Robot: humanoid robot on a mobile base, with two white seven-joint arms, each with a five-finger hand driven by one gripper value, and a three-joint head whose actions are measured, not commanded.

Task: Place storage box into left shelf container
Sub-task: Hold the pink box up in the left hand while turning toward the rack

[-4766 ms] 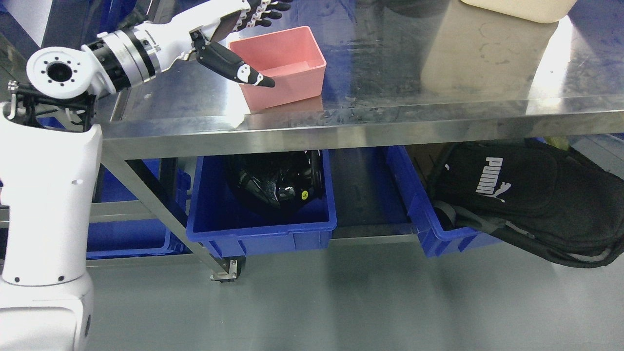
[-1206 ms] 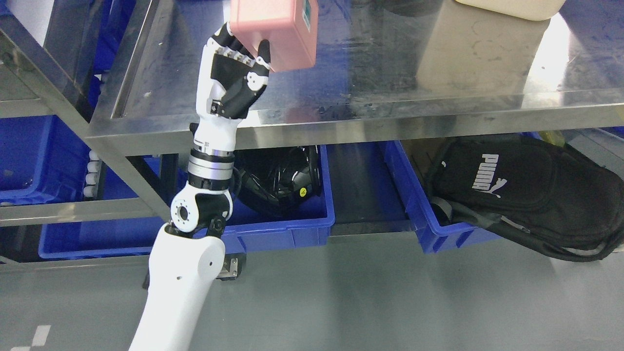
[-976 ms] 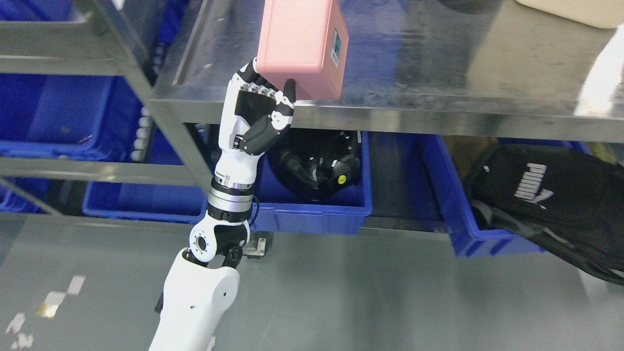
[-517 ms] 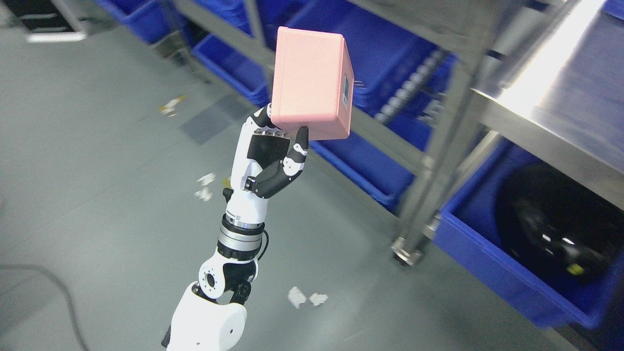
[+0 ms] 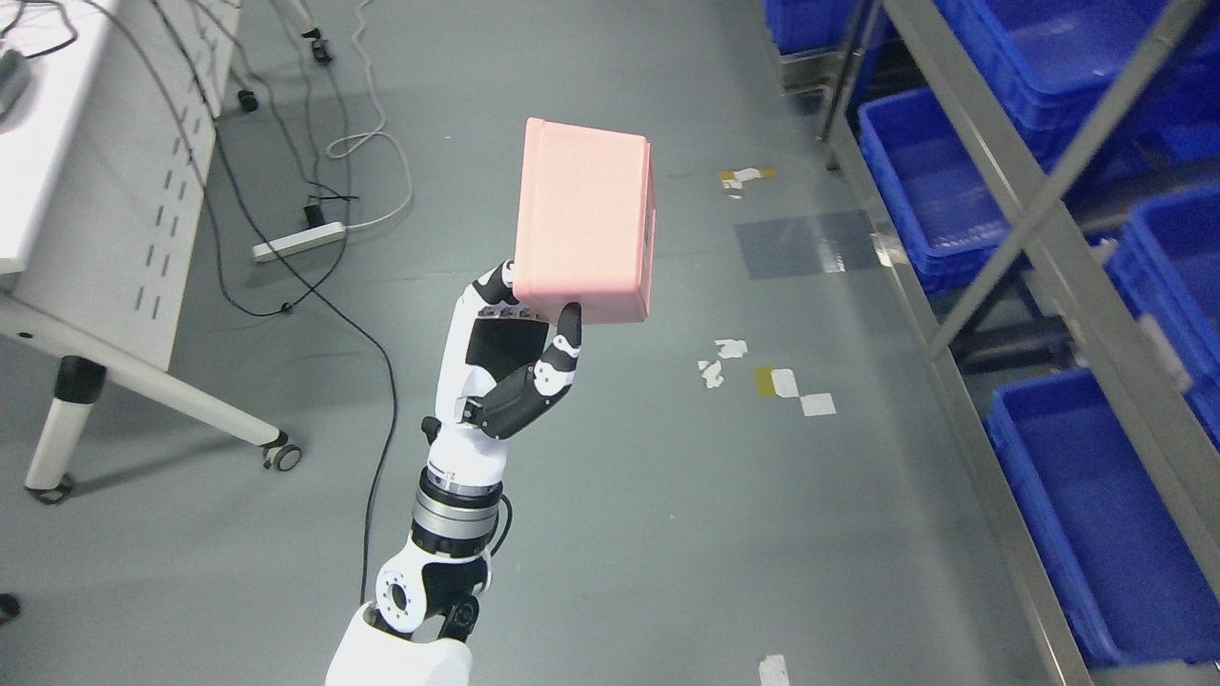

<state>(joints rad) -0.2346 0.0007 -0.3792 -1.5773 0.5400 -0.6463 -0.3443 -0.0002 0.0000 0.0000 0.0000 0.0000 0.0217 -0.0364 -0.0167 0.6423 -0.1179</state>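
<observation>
My left hand [image 5: 519, 329] is raised in the middle of the head view and is shut on the pink storage box [image 5: 586, 221]. It grips the box by its lower edge, with the box's bottom facing me, high above the grey floor. A metal shelf rack [image 5: 1039, 238] runs along the right side. It holds several blue containers [image 5: 929, 181], one [image 5: 1087, 505] at the lower right. The box is well to the left of the rack, apart from it. My right arm is out of sight.
A white table on castors [image 5: 105, 238] stands at the left. Black and white cables and a power strip [image 5: 297, 241] lie on the floor beside it. Bits of tape and paper [image 5: 762, 376] are scattered on the floor between me and the rack.
The whole picture has swung left: the steel table is gone and the floor, white table and rack show. My left hand still holds the pink box raised in the same grip.
</observation>
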